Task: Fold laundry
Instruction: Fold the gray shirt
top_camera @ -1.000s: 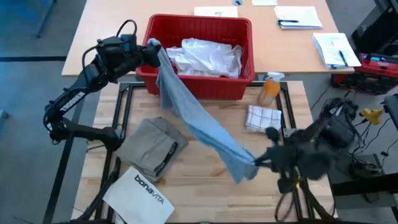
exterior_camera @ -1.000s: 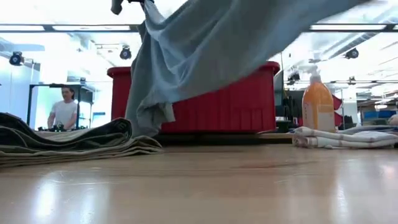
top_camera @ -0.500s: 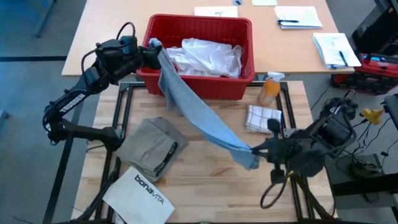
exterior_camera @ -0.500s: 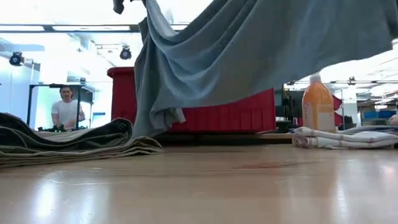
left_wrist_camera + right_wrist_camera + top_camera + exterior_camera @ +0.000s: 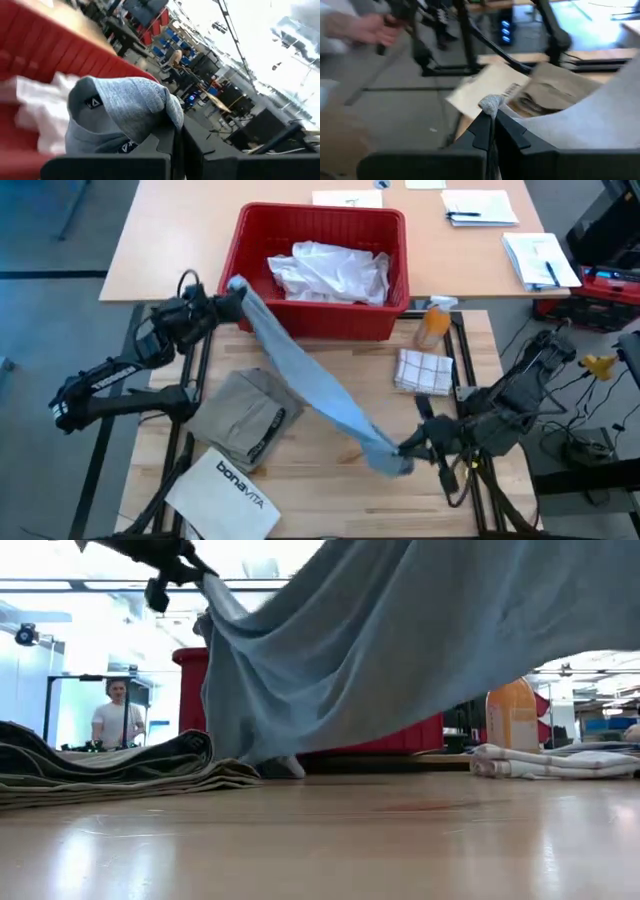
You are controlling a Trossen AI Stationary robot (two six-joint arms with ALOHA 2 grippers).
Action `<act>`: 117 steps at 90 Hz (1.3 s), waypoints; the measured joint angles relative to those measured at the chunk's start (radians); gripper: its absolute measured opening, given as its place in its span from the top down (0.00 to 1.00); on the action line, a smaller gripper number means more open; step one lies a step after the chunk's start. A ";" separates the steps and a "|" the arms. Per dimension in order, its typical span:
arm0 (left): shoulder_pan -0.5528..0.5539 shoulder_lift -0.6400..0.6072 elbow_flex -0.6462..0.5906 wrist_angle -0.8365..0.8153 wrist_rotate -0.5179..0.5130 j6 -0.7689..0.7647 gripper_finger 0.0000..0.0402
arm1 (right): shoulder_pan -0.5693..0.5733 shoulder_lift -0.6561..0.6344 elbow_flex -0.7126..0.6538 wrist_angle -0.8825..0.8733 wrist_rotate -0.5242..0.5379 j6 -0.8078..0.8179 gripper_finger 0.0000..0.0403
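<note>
High view: the soft grey T-shirt is stretched in the air between both arms. The left gripper holds one end just in front of the red plastic basket, at its left corner. The right gripper holds the other end low over the light wooden table, right of centre. The shirt's long axis runs diagonally from the basket's left front corner toward the table's near right. A folded khaki-tan garment lies below the span, with a stiff white bag printed "bonavita" beside it. A crumpled white item sits in the basket.

Low view: the cloth hangs as a broad sheet, high at the left gripper and drooping to about table level in front of the basket. A person stands in the room beyond.

Left wrist view: the fingers are clamped on the shirt's collar end; a label shows.

Right wrist view: the fingers are pinched together on a small tuft of grey fabric.

Judgement: the step in hand is spreading the shirt for laying flat. It would go best if both grips hold firm, tension is kept even, and the cloth is lowered onto bare table clear of the khaki garment and the orange bottle.
</note>
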 joint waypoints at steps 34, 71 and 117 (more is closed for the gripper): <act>-0.007 -0.138 0.068 -0.313 0.398 -0.282 1.00 | 0.034 0.043 -0.035 0.077 -0.191 0.015 1.00; -0.007 -0.138 0.514 -0.903 0.462 -0.203 1.00 | 0.041 0.227 0.084 0.137 -0.253 0.006 1.00; -0.008 -0.112 0.796 -1.083 0.480 -0.233 1.00 | 0.043 0.486 0.332 0.138 -0.311 -0.114 1.00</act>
